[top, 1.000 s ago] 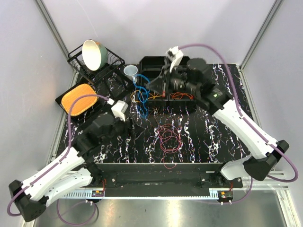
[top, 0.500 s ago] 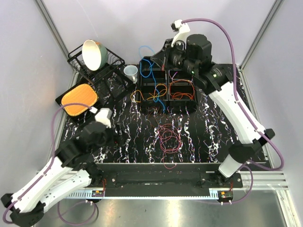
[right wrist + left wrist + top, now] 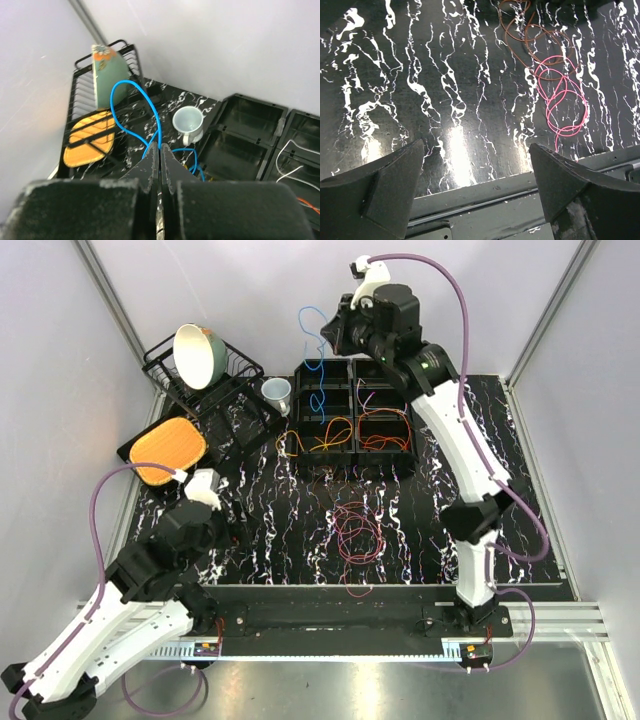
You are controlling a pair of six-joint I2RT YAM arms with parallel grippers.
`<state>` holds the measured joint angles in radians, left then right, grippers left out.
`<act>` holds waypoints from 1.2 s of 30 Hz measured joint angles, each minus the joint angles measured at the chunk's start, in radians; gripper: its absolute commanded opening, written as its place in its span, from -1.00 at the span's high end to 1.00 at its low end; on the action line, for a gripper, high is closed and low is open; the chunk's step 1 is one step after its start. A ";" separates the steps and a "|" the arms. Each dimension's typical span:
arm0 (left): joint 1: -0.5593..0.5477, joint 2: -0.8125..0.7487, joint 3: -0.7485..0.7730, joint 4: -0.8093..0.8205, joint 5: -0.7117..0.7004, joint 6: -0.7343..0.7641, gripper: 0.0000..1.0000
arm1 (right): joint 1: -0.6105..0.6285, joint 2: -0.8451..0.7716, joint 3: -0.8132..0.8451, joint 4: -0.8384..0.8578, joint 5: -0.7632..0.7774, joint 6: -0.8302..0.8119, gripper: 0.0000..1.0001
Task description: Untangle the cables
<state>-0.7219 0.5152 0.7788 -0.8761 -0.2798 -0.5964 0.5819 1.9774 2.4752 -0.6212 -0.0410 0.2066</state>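
My right gripper (image 3: pixel 330 337) is raised high at the back and is shut on a blue cable (image 3: pixel 313 350), which hangs in loops down into the black compartment tray (image 3: pixel 354 422). In the right wrist view the gripper (image 3: pixel 160 146) pinches the blue cable (image 3: pixel 150 102) at its tips. Orange and yellow cables (image 3: pixel 322 436) lie tangled in the tray, and a red-orange one (image 3: pixel 385 441) lies in its right compartment. Maroon-purple cables (image 3: pixel 356 530) lie loose on the table; they also show in the left wrist view (image 3: pixel 564 100). My left gripper (image 3: pixel 238 535) (image 3: pixel 476 146) is open and empty, low at the near left.
A dish rack (image 3: pixel 165 372) with a tilted green bowl (image 3: pixel 195 352) stands at the back left. A white cup (image 3: pixel 277 392) (image 3: pixel 188 121) sits beside the tray. An orange pad (image 3: pixel 168 448) lies left of centre. The table's front rail (image 3: pixel 485 200) is under my left gripper.
My right gripper has risen up and back with the blue cable, lifting it out of the tangle in the tray. My left arm has drawn back toward the near left.
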 measured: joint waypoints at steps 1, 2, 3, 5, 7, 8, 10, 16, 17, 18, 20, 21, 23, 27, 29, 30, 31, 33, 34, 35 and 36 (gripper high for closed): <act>0.006 0.002 0.000 0.000 -0.001 0.000 -0.82 | -0.006 0.031 0.039 -0.006 0.003 -0.002 1.00; 0.011 0.002 0.000 0.000 -0.002 0.000 -0.82 | -0.013 0.063 0.076 -0.008 0.004 -0.003 1.00; 0.018 0.002 0.000 0.000 -0.002 0.000 -0.82 | -0.021 0.092 0.108 -0.006 0.007 -0.003 1.00; 0.029 0.002 0.000 0.000 -0.002 0.000 -0.82 | -0.039 0.141 0.151 -0.006 0.021 -0.002 1.00; 0.037 0.001 0.000 0.000 -0.002 0.000 -0.83 | -0.058 0.185 0.175 0.003 0.030 -0.002 1.00; 0.040 0.000 0.000 0.000 -0.003 0.000 -0.83 | -0.068 0.205 0.181 0.014 0.032 -0.002 1.00; 0.042 -0.006 0.000 0.000 -0.004 0.000 -0.84 | -0.084 0.248 0.194 0.031 0.033 -0.002 1.00; 0.051 -0.012 0.000 -0.003 -0.006 0.000 -0.86 | -0.104 0.372 0.241 0.078 0.052 -0.007 1.00; 0.052 -0.012 0.000 -0.005 -0.006 -0.001 -0.86 | -0.105 0.380 0.240 0.086 0.053 -0.010 1.00; 0.053 -0.012 0.000 -0.006 -0.006 -0.003 -0.86 | -0.105 0.382 0.236 0.094 0.056 -0.012 1.00; 0.055 -0.012 0.000 -0.006 -0.006 -0.003 -0.86 | -0.105 0.382 0.230 0.123 0.060 -0.020 1.00; 0.057 -0.012 0.000 -0.006 -0.006 -0.003 -0.86 | -0.105 0.382 0.229 0.143 0.061 -0.024 1.00; 0.062 -0.012 0.000 -0.006 -0.006 -0.003 -0.86 | -0.105 0.382 0.223 0.182 0.068 -0.028 1.00; 0.068 -0.012 0.000 -0.006 -0.006 -0.003 -0.86 | -0.105 0.379 0.145 0.244 0.086 -0.031 1.00; 0.068 -0.012 0.000 -0.006 -0.006 -0.003 -0.86 | -0.105 0.378 0.078 0.253 0.097 -0.031 1.00; 0.068 -0.012 0.000 -0.006 -0.006 -0.004 -0.86 | -0.105 0.378 0.043 0.251 0.104 -0.031 1.00; 0.068 -0.013 0.000 -0.006 -0.006 -0.003 -0.86 | -0.105 0.379 0.011 0.249 0.111 -0.031 1.00; 0.068 -0.016 0.000 -0.006 -0.006 -0.004 -0.86 | -0.105 0.386 -0.029 0.242 0.130 -0.033 1.00; 0.068 -0.019 0.000 -0.006 -0.006 -0.004 -0.86 | -0.105 0.394 -0.039 0.240 0.143 -0.036 1.00; 0.068 -0.021 0.000 -0.006 -0.006 -0.004 -0.86 | -0.105 0.400 -0.047 0.240 0.162 -0.039 1.00; 0.069 -0.021 0.000 -0.006 -0.006 -0.004 -0.86 | -0.105 0.407 -0.054 0.239 0.187 -0.040 1.00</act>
<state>-0.6533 0.4938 0.7788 -0.8825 -0.2863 -0.6003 0.4767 2.3840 2.4214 -0.3820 0.1463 0.1661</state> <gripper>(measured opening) 0.930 0.011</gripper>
